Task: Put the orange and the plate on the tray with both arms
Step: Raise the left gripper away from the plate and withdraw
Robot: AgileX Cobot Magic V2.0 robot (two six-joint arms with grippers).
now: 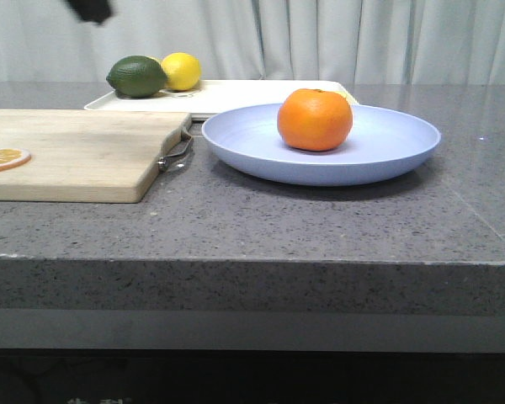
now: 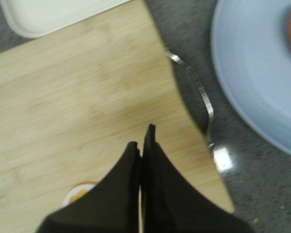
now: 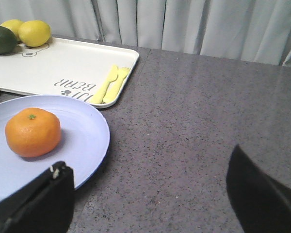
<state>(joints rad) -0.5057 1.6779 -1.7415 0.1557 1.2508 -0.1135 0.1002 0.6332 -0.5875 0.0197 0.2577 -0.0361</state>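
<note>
Kitchen-like staged setup: grey stone countertop (image 1: 320, 227), cutting board (image 1: 76, 156), pale curtain (image 1: 362, 38) backdrop.

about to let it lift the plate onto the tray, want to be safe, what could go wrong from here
1. The orange sits loose on the shallow plate; any tilt in the lift could roll it off.
2. The tray already holds a lemon, a dark green fruit and yellow cutlery, so the plate may land on them.
3. The cutting board's metal handle lies close beside the plate rim and could snag the left end effector.

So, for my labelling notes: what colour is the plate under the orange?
Pale lavender-blue plate, plain, clearest in the front view.
</note>
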